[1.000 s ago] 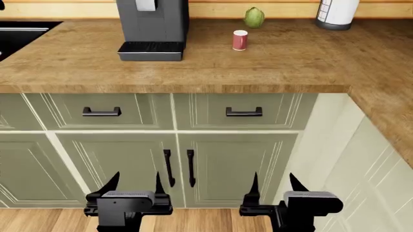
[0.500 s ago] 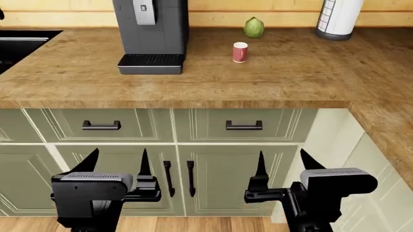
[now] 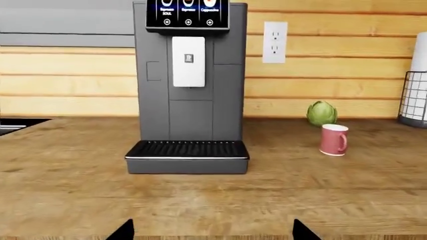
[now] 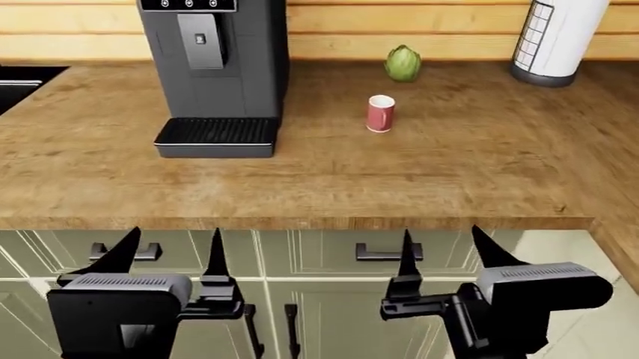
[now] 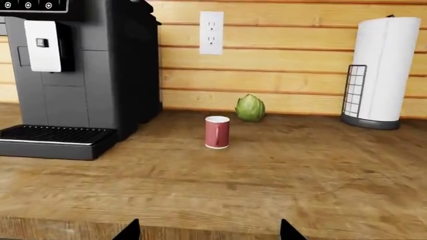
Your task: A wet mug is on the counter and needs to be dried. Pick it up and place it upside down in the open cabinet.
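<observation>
The dark-pink mug (image 4: 381, 114) stands upright on the brown wood counter (image 4: 330, 179), right of the coffee machine and in front of the green leafy ball. It also shows in the left wrist view, mug (image 3: 333, 139), and in the right wrist view, mug (image 5: 217, 132). Both grippers hang in front of the counter's front edge, far short of the mug. My left gripper (image 4: 172, 250) is open with nothing between its fingers. My right gripper (image 4: 444, 250) is open and empty too. No open cabinet is in view.
A dark grey coffee machine (image 4: 215, 67) with a drip tray stands at the back left. A green leafy ball (image 4: 402, 63) sits by the wall. A paper towel holder (image 4: 557, 37) stands back right. A black sink (image 4: 20, 82) lies far left. Shut green drawers (image 4: 384, 253) are under the counter.
The view has risen and moved closer to the counter. Both grippers have come up from the cabinet doors to the level of the counter's front edge, still open.
</observation>
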Robot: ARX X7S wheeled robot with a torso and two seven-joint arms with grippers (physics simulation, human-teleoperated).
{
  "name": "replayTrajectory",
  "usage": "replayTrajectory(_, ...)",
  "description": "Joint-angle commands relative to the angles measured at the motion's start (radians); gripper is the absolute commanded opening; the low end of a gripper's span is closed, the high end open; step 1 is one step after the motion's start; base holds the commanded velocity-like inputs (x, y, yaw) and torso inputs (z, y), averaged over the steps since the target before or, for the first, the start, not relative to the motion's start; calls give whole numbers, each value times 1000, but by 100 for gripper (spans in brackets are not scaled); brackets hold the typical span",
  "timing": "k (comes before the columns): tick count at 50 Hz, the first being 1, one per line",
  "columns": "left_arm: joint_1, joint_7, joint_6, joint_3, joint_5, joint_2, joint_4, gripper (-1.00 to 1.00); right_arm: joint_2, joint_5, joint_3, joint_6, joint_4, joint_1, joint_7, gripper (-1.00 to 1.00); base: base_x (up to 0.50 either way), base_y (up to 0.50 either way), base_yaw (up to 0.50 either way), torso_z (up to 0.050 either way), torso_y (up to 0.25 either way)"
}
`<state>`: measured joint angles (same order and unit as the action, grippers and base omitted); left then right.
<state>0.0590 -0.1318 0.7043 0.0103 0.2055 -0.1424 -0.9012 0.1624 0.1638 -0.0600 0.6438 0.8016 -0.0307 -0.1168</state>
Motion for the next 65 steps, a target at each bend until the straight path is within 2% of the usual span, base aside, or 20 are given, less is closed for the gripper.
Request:
replayTrajectory(1, 17, -15, 1, 3, 14, -10, -45, 100, 10, 9, 4, -3, 46, -19, -14, 100, 500, 0, 0, 50, 0)
replayTrajectory(23, 63, -41, -54, 5, 28, -25, -85, 100, 25, 22, 11, -50, 62, -43, -31, 100, 500, -42, 0, 50, 0)
replayTrajectory(42, 71, -80, -59, 11, 50, -38, -109, 100, 38, 37, 9, -41, 76, -44, -47, 100, 460, -376, 0, 0, 0)
replayTrajectory(54, 73, -98, -63, 9, 68, -52, -111, 100, 43, 44, 8, -51, 77, -49, -57, 100, 33, -40, 0, 0, 0)
replayTrajectory(58, 73, -106, -59, 8, 72, -58, -114, 100, 53, 65, 7, 9, 102, -28, -55, 100, 0, 0, 0, 0, 0)
replayTrajectory(65, 72, -123, -51, 5, 85, -70, -121, 100, 72, 188, 21, 259, 124, 119, -27, 100, 0, 0, 0, 0, 0)
